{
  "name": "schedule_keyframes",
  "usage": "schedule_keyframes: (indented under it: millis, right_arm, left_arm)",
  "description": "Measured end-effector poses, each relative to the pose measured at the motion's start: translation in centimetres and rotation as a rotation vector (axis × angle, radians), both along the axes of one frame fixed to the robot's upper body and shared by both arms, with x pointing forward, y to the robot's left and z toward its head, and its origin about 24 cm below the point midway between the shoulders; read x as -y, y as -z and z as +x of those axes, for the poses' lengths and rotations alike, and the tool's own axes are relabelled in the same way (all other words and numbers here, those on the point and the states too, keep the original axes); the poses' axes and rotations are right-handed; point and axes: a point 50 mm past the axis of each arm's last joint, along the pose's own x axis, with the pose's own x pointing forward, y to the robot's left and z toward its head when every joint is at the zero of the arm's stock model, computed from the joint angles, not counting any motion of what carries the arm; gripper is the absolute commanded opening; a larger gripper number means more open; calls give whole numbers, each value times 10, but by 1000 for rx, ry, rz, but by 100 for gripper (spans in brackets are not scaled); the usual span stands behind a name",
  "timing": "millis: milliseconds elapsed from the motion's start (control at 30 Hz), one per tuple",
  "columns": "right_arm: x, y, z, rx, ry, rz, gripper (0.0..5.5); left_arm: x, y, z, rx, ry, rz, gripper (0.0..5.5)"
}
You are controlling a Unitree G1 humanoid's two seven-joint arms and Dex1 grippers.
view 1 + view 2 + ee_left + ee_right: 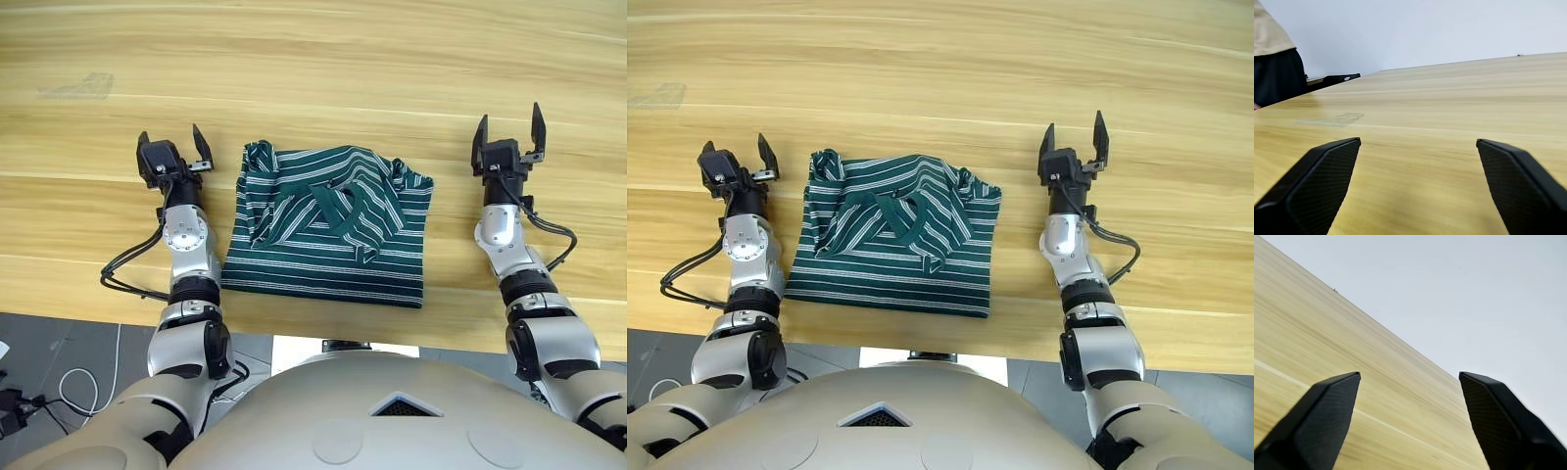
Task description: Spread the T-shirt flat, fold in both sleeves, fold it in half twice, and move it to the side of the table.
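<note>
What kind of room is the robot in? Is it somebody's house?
Probably a test lab or workroom, not a house: a big wooden table, a plain pale wall behind it, and loose cables on the grey floor.

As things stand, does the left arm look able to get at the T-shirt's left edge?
Probably yes: the left gripper sits open just beside the T-shirt, apart from it, with only bare table between them.
</note>
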Motion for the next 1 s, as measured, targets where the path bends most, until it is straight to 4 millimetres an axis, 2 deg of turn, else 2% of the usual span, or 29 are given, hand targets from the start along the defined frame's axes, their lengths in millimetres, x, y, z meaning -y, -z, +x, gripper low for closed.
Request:
schedule_keyframes:
  millis: [333, 433, 500, 567, 767, 900, 1000]
  right_arm:
    - [7, -3, -4, 20, 15, 11, 375]
    - [8, -11, -16, 64, -14, 87, 375]
    - [0, -16, -36, 74, -99, 120, 375]
    - [-7, -21, -52, 76, -166, 127, 375]
    - [-29, -76, -85, 47, -388, 62, 375]
    - [-64, -71, -106, -98, -571, 79, 375]
    - [-97, -62, -115, -166, -680, 117, 375]
  left_arm:
    - [4, 0, 1, 0, 33, -8, 443]
    - [15, -13, 4, 104, 184, -183, 443]
    - [20, -35, -9, 256, 340, -287, 443]
    - [23, -46, -23, 317, 438, -325, 443]
    - [56, -64, -73, 293, 832, -186, 443]
    - [66, -53, -102, 166, 1005, -95, 443]
    - [66, -34, -102, 25, 1052, -18, 443]
